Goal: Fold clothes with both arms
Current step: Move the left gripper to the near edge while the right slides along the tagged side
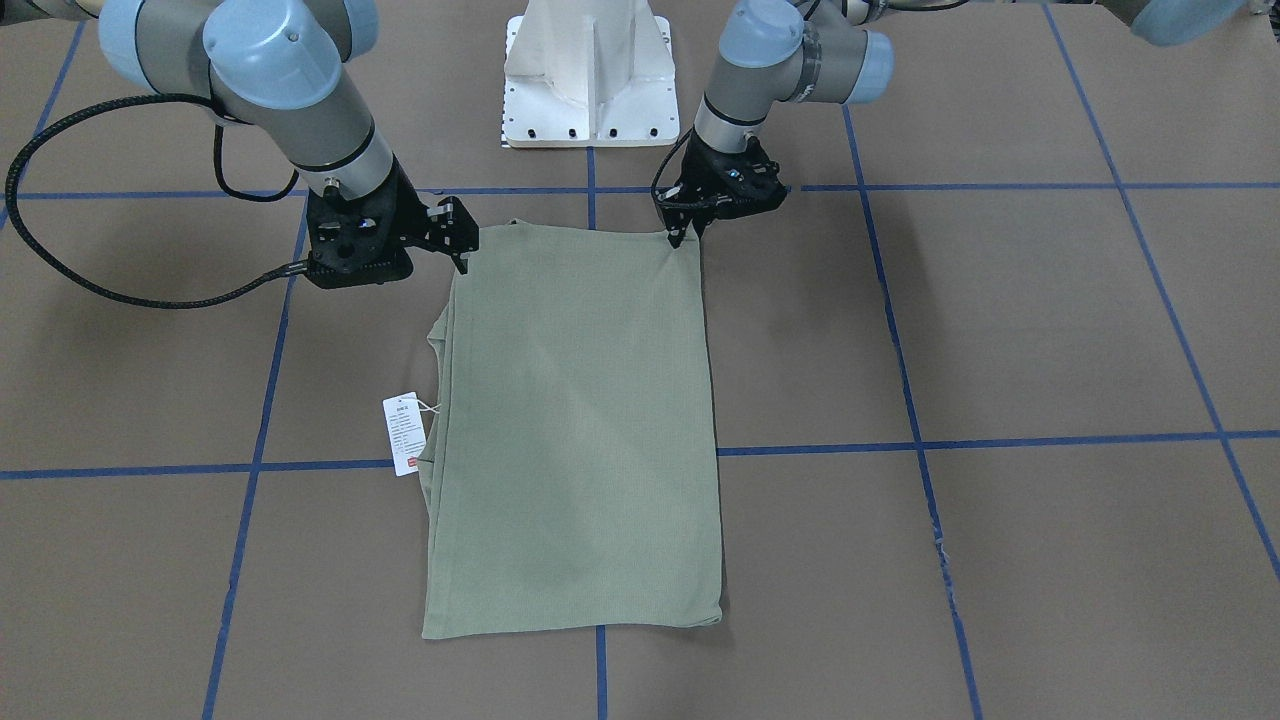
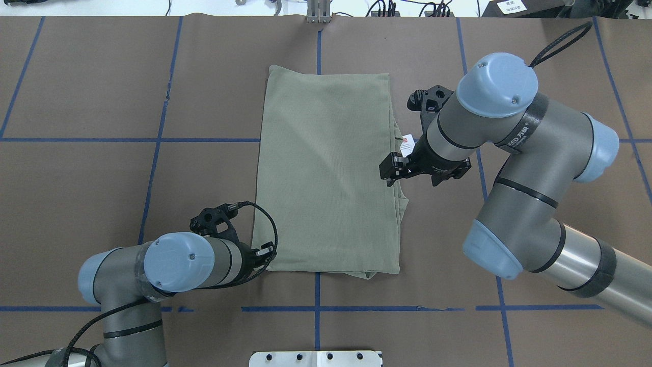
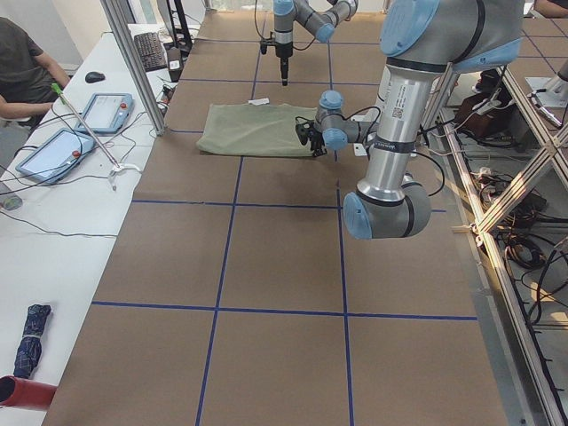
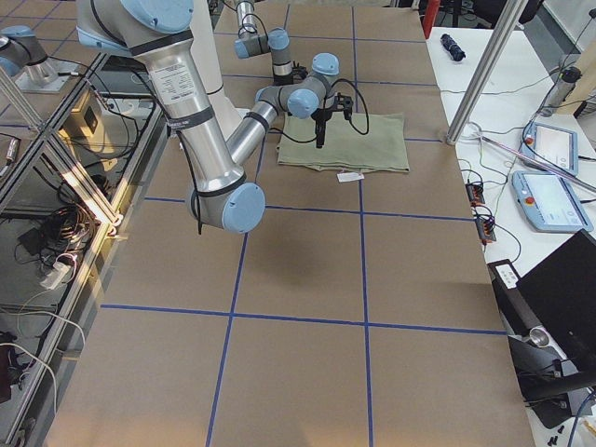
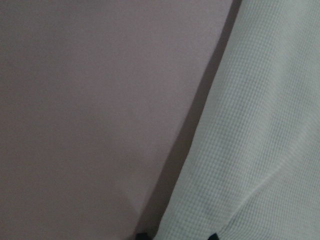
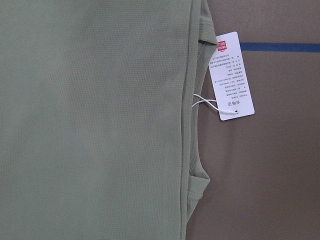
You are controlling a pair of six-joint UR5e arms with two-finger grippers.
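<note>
Shirt lies long axis straight away from me; left end effector at its near left corner.
Right end effector above the hang tag edge, mid-length; it's wide open and empty, the left one partly open, can't tell its hold.

Brown tabletop gridded with blue tape; in the left-side view, a white desk with tablets at nine o'clock.

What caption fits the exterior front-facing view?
Left gripper at a robot-side corner of the folded green shirt; right gripper above its tagged edge.
</note>
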